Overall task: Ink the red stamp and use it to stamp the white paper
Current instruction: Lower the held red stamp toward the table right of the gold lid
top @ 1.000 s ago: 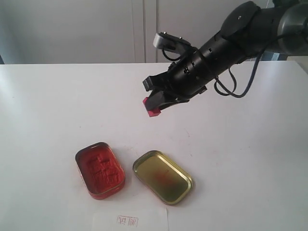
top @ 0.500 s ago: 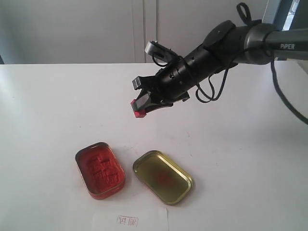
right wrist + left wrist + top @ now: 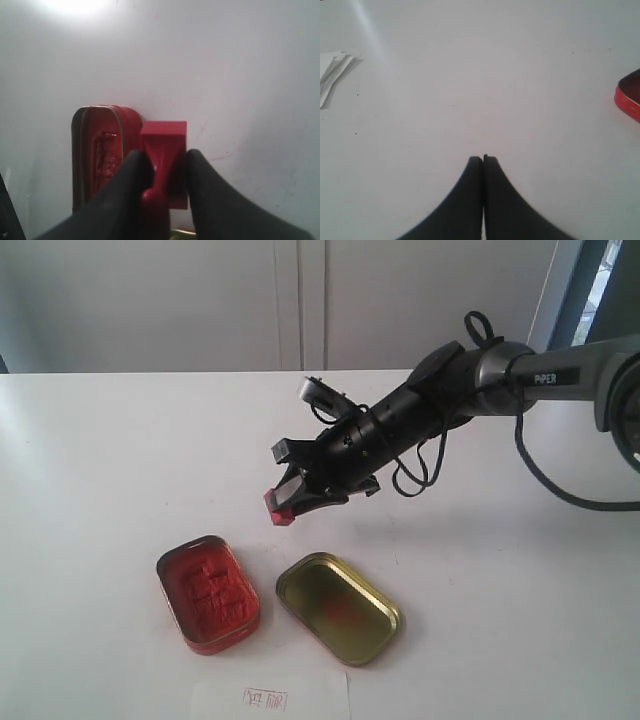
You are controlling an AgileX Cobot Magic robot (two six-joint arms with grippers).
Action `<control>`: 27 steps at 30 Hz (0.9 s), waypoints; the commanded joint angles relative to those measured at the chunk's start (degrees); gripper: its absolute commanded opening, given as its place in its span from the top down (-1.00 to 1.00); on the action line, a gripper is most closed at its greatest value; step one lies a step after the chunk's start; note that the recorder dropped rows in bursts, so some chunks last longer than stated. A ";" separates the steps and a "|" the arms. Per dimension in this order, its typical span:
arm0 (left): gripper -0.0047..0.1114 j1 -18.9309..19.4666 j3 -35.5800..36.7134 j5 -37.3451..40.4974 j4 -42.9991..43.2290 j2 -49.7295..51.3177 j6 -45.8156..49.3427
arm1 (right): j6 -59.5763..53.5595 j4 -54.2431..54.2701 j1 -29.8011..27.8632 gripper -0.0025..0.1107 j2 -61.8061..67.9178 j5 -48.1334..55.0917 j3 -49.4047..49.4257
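My right gripper (image 3: pixel 288 498) is shut on the red stamp (image 3: pixel 277 508), held in the air above the table, up and to the right of the red ink pad tin (image 3: pixel 207 592). In the right wrist view the stamp (image 3: pixel 164 150) sits between the two black fingers, its square base pointing away, with the ink pad tin (image 3: pixel 97 152) beyond it. The white paper (image 3: pixel 270 696), bearing a small red mark, lies at the front edge below the tins. My left gripper (image 3: pixel 483 159) is shut and empty over bare table; the exterior view does not show it.
An open gold tin lid (image 3: pixel 338 607), red-smeared inside, lies right of the ink pad tin. The left wrist view shows a red tin edge (image 3: pixel 629 98) at one side and white paper strips (image 3: pixel 332 75) at the other. The white table (image 3: pixel 120 460) spreads around.
My right arm has swung left and down with the stamp, bringing it lower and closer to the ink pad tin. The tins and paper have not moved.
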 commanded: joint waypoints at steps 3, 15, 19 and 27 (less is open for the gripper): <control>0.92 -0.24 -0.05 0.10 -0.69 -0.26 0.00 | -1.00 1.43 -0.69 0.96 2.14 0.09 -0.44; 0.92 -0.24 -0.05 0.10 -0.69 -0.26 0.00 | -1.31 3.62 -2.93 0.96 5.16 2.46 -0.44; 0.92 -0.24 -0.05 0.10 -0.69 -0.26 0.00 | -1.70 5.05 -3.44 0.96 5.64 3.00 -0.33; 0.92 -0.24 -0.05 0.10 -0.69 -0.26 0.00 | -1.21 5.78 -4.10 0.89 5.64 2.78 -0.33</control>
